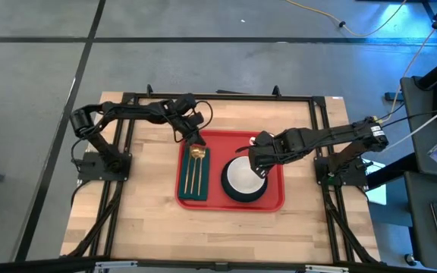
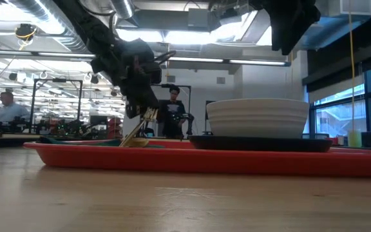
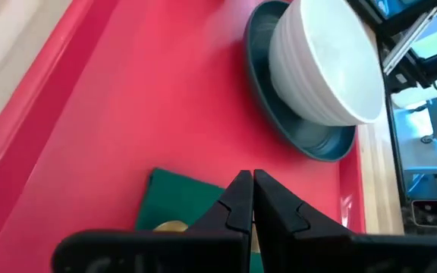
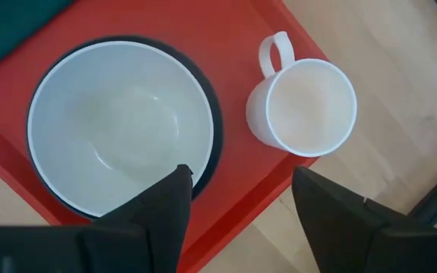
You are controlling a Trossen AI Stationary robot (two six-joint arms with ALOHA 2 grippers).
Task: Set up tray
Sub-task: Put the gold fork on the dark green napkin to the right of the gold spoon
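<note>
We found the tray in the middle of the surface. Left gripper had its fingers closed above the tray's green cloth; right gripper, fingers spread, hovered over the tray's bowl.

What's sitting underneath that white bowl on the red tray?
The white bowl rests on a dark plate, which sits on the red tray. Only the plate's rim shows around the bowl; its centre is covered, and the bowl itself looks empty.

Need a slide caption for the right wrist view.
Open right gripper above white bowl on dark plate and white mug on red plastic tray.
</note>
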